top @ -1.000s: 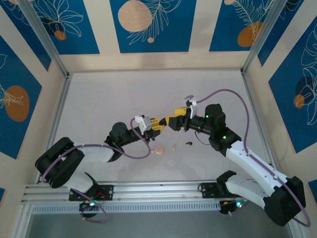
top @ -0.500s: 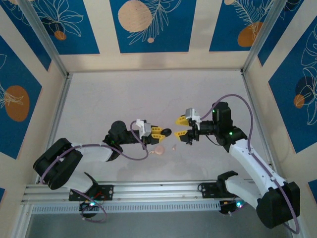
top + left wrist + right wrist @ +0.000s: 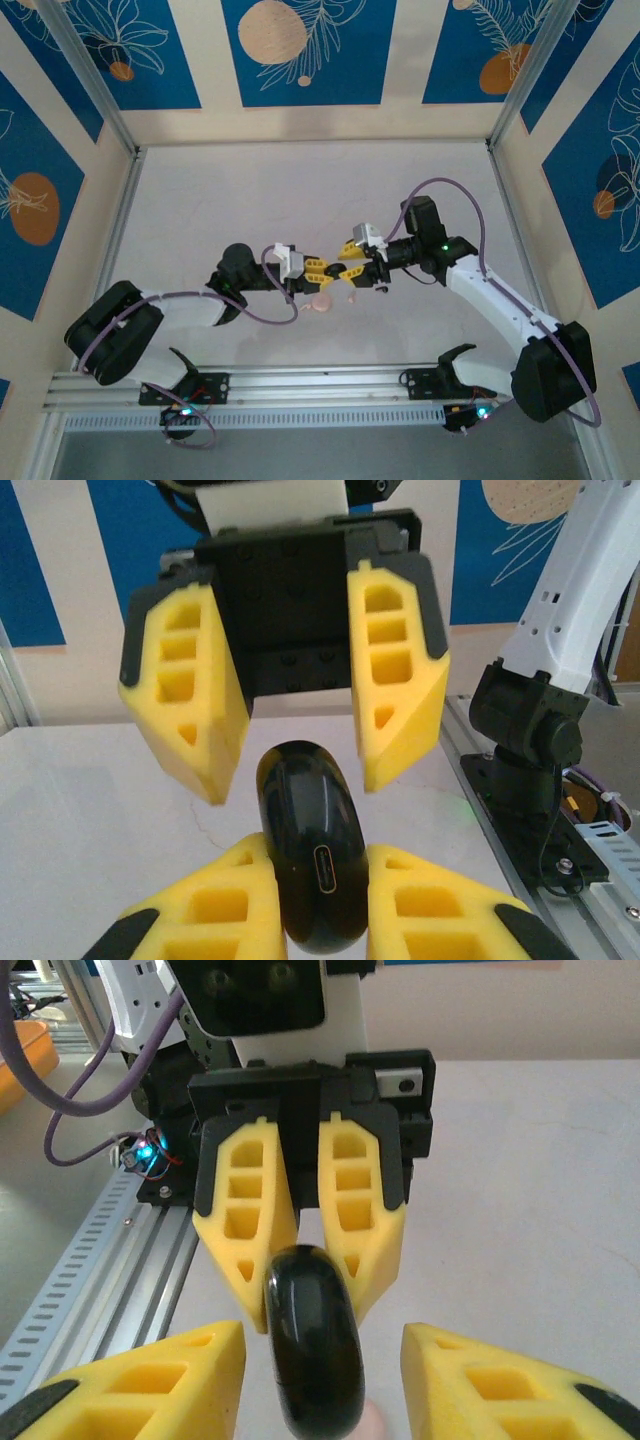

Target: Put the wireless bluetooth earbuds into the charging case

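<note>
The left gripper [image 3: 318, 880] is squeezing a black case [image 3: 305, 810] tight between its two yellow fingers. It is pressing on the two flat sides, low down, and the little charging hole is facing its own camera. The case is standing on its edge and hanging in the air, high above the table [image 3: 250, 200].

The right gripper [image 3: 322, 1332] is pointing straight at the left one. Its fingers are spread wide, one on each side of the top half of the case, and they are not touching it. A round pink case [image 3: 320, 303] is lying on the table below where the two grippers are meeting.

The black case is looking small, light and hard, with a smooth shiny shell. I am guessing it is slippery, so a loose pinch could let it pop out. It will not bend or squash. The flat sides are the best place to hold it, because the round edge would roll between the pads. The free top half is probably the lid, so the right fingers should be taking hold there while the left fingers are keeping the bottom steady.

Half a second ago the two grippers were apart, with a clear gap between them. Now the right gripper is sitting close in around the case. The left gripper is in nearly the same spot, gripping the case as before.
</note>
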{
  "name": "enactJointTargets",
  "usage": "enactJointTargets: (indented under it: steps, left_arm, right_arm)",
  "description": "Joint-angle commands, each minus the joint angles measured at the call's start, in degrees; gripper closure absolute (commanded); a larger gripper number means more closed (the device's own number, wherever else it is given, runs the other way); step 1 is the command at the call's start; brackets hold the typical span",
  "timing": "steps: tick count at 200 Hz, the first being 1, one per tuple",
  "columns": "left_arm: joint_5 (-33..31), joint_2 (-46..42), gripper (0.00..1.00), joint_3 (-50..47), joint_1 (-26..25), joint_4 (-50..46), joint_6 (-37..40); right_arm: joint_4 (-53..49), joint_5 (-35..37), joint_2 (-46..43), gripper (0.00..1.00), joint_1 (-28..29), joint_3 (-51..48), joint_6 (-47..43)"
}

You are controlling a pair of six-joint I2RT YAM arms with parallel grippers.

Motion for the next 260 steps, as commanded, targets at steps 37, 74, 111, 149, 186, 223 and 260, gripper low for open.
enactJointTargets:
  steps: [37,74,111,149,186,223,260]
  left_arm:
    - [1.69,-1.82,0.85,0.41,0.52,3.56,0.63]
    - [-0.73,-2.65,0.76,-0.44,0.46,1.70,2.90]
    - [-4.47,-7.94,0.56,0.48,0.47,-15.03,11.79]
    - [-8.27,-14.19,0.52,5.21,0.39,-40.50,24.87]
    - [-8.95,-16.76,0.49,6.92,0.33,-49.96,28.70]
    - [-8.18,-15.34,0.49,8.22,0.14,-51.76,28.51]
    - [-7.35,-14.30,0.49,9.18,-0.13,-53.05,28.44]
  right_arm:
    - [-5.03,-0.94,1.23,0.73,0.60,3.09,-3.74]
    - [-8.10,1.27,0.29,0.88,0.69,4.37,-5.77]
    - [-11.40,15.94,-2.00,0.91,4.59,4.43,-10.62]
    - [-13.14,32.34,-1.81,0.92,10.41,5.11,-15.00]
    - [-11.50,35.87,-0.79,0.92,14.43,5.90,-16.92]
    - [-10.77,34.90,0.67,0.92,17.34,7.07,-18.09]
    - [-9.98,34.03,2.31,0.92,18.72,7.91,-18.46]
